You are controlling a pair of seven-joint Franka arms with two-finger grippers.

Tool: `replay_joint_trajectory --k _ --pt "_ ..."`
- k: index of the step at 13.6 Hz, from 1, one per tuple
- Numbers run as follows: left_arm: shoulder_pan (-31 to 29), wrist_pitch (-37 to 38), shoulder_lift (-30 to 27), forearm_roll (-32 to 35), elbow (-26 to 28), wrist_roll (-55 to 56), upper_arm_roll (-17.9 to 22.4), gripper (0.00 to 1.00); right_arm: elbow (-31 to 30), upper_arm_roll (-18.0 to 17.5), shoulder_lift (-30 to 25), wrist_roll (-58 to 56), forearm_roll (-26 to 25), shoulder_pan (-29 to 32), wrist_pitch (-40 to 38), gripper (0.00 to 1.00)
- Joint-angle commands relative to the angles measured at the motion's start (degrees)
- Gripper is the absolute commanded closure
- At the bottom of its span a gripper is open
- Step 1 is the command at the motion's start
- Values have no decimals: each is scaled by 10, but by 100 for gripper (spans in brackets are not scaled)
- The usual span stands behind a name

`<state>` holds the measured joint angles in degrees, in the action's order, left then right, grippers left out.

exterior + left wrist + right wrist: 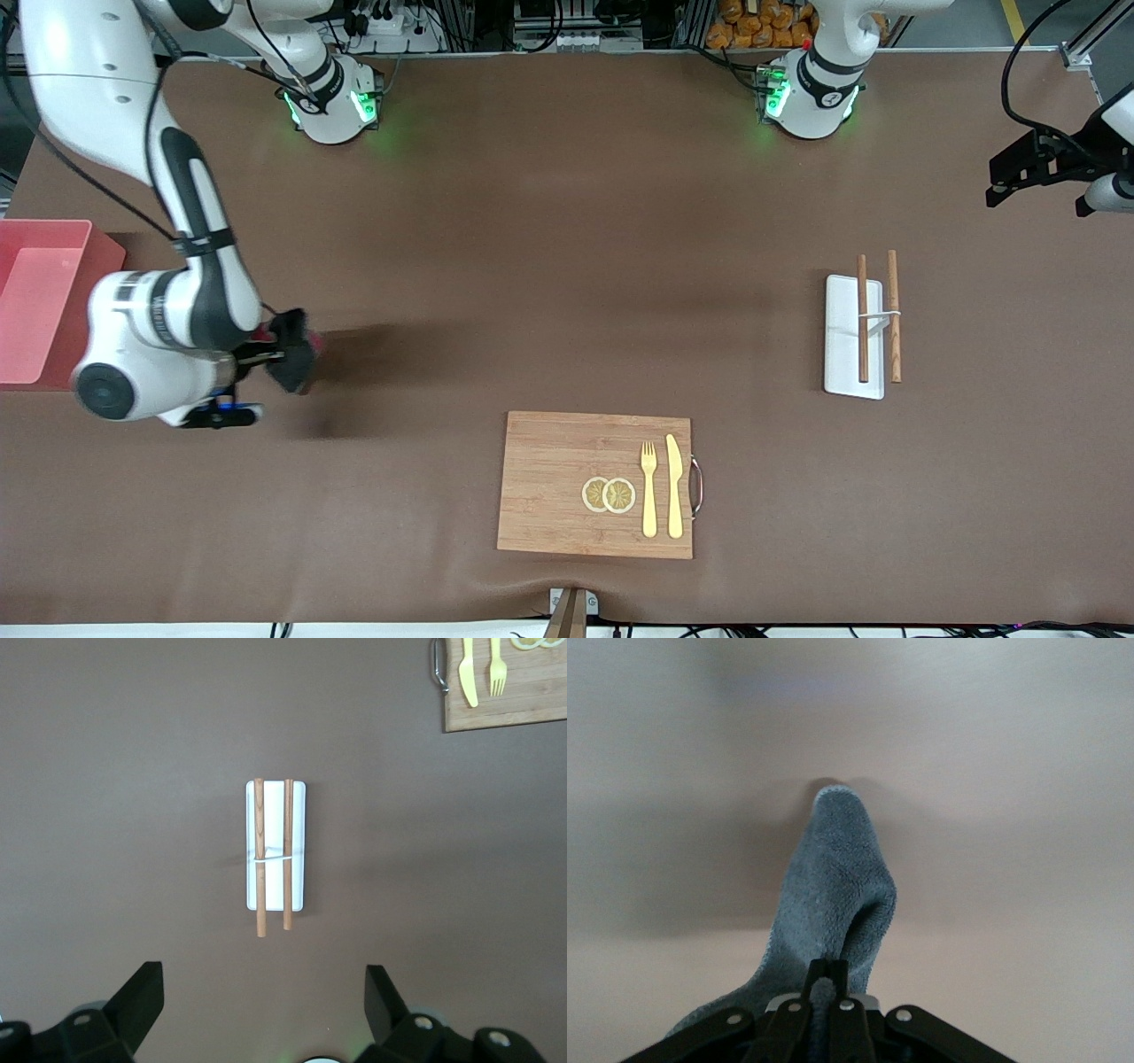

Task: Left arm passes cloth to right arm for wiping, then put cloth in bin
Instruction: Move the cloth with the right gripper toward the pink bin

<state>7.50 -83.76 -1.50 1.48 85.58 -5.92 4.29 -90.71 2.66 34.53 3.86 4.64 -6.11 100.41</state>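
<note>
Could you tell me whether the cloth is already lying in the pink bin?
No, the cloth hangs from the shut right gripper over the table, beside the bin.

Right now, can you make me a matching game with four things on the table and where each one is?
Things:
1. cloth
2. fork
3. wooden sticks
4. bin

Places:
A. on the cutting board, beside the knife
B. at the right arm's end of the table, by the edge
C. pinched in the shut right gripper
D. lying across the white tray, under the open left gripper

Pairs: 1-C, 2-A, 3-D, 4-B
</note>
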Motion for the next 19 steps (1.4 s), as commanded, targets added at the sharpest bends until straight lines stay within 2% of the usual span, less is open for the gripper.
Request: replay_joint_trajectory --k 1,3,5,7,8,10,12,19 --pt "7 -23 16 0 -6 1 -2 0 -8 -51 -7 115 47 -3 7 100" --pt "8 -30 18 -37 -6 -6 -3 0 -3 -71 -10 168 85 -11 9 100" --pt "15 -30 19 -23 -7 10 -30 0 0 -92 -13 195 87 -11 12 100" --pt "14 -30 16 -17 -7 19 -33 0 11 -90 -21 172 80 3 1 100" --pt "14 -29 15 -18 -7 20 -34 0 15 -87 -29 133 63 8 -13 100" --pt "15 -29 15 -18 -7 20 -35 0 20 -87 -40 39 -14 41 -19 100" --pt "20 -29 15 -17 -7 20 -38 0 24 -83 -57 -109 -42 84 -20 100" --pt "14 -29 15 -17 -7 21 -36 0 117 120 -67 -529 -86 93 -100 100"
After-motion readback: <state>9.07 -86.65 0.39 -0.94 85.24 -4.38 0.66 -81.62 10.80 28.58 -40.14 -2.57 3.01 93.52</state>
